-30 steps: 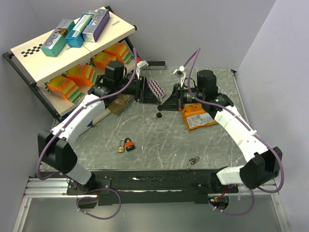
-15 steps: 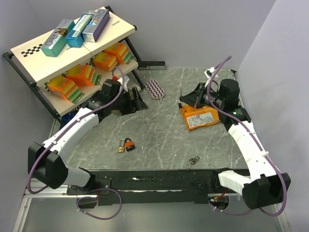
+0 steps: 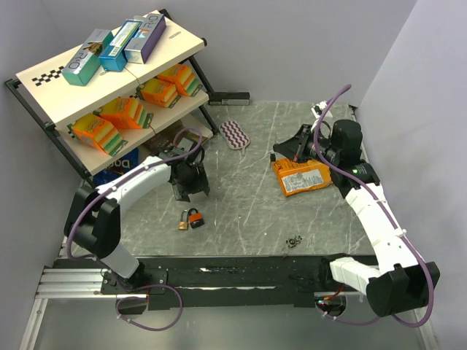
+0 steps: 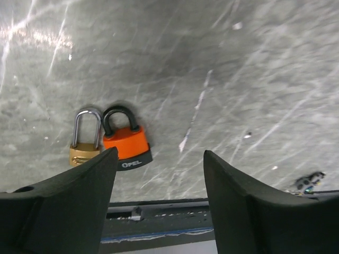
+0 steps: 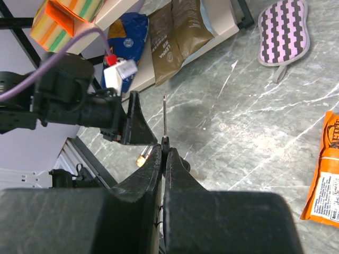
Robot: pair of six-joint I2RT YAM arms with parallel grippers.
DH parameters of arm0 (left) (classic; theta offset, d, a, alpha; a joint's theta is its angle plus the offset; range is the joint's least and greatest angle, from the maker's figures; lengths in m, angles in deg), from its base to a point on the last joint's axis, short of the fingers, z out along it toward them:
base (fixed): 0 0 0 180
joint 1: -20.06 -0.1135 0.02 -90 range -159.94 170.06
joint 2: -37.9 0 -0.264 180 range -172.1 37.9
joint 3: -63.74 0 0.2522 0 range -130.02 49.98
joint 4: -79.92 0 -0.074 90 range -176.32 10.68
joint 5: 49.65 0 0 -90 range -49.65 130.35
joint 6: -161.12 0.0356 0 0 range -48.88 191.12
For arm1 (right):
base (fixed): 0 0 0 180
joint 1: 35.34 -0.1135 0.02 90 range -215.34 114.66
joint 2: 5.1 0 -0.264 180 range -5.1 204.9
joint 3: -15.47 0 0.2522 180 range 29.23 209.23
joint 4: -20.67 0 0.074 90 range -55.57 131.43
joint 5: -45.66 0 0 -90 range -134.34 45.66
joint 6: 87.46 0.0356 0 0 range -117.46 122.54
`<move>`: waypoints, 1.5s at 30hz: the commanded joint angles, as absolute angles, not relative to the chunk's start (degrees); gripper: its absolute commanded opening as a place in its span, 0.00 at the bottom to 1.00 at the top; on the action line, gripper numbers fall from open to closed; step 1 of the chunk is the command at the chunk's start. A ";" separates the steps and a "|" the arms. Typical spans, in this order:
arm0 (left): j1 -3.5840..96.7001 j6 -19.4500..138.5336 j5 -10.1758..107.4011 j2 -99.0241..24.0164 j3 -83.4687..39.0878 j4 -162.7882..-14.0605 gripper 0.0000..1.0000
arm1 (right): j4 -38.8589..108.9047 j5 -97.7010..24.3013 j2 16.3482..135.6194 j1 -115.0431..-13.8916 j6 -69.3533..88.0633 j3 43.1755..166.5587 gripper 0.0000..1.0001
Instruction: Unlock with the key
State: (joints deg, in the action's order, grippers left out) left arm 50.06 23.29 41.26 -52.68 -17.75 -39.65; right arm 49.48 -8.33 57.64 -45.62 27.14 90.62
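Observation:
An orange padlock (image 3: 195, 217) and a brass padlock (image 3: 182, 222) lie side by side on the grey table, shackles shut. In the left wrist view the orange padlock (image 4: 126, 143) and the brass padlock (image 4: 85, 147) lie just ahead of my left finger. My left gripper (image 3: 190, 188) (image 4: 159, 159) is open and empty, pointing down just behind the padlocks. My right gripper (image 3: 279, 152) (image 5: 164, 151) is shut on a thin key (image 5: 164, 116), held in the air at the right, blade pointing up.
A small bunch of keys (image 3: 293, 240) lies near the front edge. An orange snack packet (image 3: 299, 177) lies under the right arm. A striped purple pad (image 3: 235, 134) lies at the back. A shelf (image 3: 109, 80) with boxes stands at the back left.
My left arm has swung from the back near the shelf forward and down over the padlocks. My right arm drew back to the right with the key, then held still.

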 commanded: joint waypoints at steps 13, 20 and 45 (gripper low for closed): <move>50.47 19.53 45.18 -55.44 -13.66 -35.61 0.63 | 45.50 -6.20 55.90 -45.36 28.12 88.56 0.00; 51.00 19.09 47.03 -56.67 -11.64 -35.43 0.63 | 44.71 -4.70 57.22 -45.45 28.64 88.82 0.00; 55.56 23.57 40.54 -66.86 -18.13 -32.63 0.09 | 44.27 -4.09 57.31 -45.45 28.47 89.09 0.00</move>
State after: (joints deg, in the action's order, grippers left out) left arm 53.71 22.39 44.60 -65.32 -13.75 -34.51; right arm 46.88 -4.42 57.51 -45.62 28.63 88.04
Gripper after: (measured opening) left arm 0.518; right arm 0.027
